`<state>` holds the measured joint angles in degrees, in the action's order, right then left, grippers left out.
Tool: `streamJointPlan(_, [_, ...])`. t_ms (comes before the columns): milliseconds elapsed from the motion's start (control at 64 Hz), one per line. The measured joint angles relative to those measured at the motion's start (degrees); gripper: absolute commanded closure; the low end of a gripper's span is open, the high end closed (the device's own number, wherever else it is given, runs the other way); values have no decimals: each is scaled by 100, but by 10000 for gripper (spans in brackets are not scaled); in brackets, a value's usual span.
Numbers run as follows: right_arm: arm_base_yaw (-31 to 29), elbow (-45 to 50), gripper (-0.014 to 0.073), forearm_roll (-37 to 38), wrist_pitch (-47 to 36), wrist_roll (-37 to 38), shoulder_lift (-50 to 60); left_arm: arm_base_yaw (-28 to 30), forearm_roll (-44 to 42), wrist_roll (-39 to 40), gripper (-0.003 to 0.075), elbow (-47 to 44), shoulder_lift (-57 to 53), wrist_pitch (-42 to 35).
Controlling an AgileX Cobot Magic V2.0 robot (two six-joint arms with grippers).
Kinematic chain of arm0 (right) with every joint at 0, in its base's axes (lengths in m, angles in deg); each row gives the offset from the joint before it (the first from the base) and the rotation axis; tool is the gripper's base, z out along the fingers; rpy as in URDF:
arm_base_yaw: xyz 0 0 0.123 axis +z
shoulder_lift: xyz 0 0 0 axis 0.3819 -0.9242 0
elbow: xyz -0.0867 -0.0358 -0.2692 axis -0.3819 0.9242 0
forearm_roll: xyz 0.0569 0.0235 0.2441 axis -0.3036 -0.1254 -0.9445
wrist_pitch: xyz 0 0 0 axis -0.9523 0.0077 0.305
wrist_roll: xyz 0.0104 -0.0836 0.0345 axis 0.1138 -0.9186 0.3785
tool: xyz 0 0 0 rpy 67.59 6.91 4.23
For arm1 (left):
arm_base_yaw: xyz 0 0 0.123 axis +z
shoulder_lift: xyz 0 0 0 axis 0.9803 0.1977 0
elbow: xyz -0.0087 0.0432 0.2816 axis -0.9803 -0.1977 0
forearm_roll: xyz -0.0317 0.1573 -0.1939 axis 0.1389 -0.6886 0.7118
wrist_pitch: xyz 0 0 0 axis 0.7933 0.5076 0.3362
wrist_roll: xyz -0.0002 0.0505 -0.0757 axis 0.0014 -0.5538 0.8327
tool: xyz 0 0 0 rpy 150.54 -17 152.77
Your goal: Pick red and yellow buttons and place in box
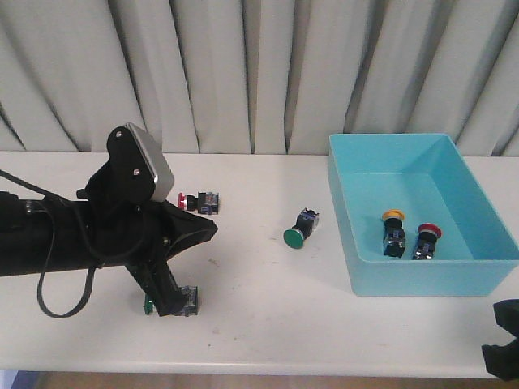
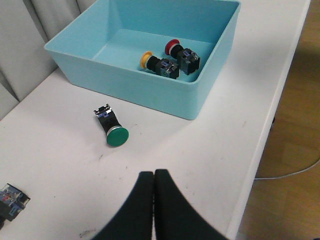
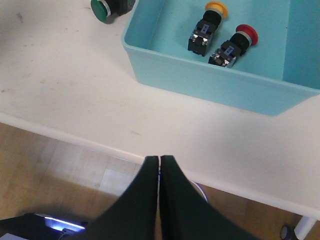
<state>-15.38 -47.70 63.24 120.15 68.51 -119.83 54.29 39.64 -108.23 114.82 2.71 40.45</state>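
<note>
The turquoise box (image 1: 422, 275) stands at the right of the table. A yellow button (image 1: 392, 231) and a red button (image 1: 426, 241) lie inside it, side by side; they also show in the left wrist view (image 2: 159, 63) (image 2: 181, 52) and the right wrist view (image 3: 210, 27) (image 3: 237, 42). Another red button (image 1: 195, 200) lies on the table just behind my left arm. My left gripper (image 1: 209, 230) (image 2: 154, 172) is shut and empty, high over the table, pointing toward the box. My right gripper (image 3: 159, 159) is shut and empty off the table's front edge, below the box (image 3: 200, 75).
A green button (image 1: 300, 229) lies mid-table between my left gripper and the box, and shows in the left wrist view (image 2: 114, 127). A second green button (image 1: 174, 301) lies under my left arm near the front edge. A curtain hangs behind the table.
</note>
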Motion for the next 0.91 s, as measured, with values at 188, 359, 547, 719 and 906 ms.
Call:
streamJointPlan(188, [0, 0, 601, 0, 5, 0, 0, 0, 0, 0, 727, 0, 0, 0])
streamJointPlan(359, [0, 0, 601, 0, 21, 0, 0, 0, 0, 0, 727, 0, 0, 0])
streamJointPlan(547, [0, 0, 601, 0, 21, 0, 0, 0, -653, 418, 727, 0, -400, 42])
streamJointPlan(719, [0, 0, 601, 0, 21, 0, 0, 0, -2299, 2239, 727, -242, -1558, -319])
streamJointPlan(906, [0, 0, 601, 0, 21, 0, 0, 324, -4613, 5363, 727, -1335, -3114, -1107])
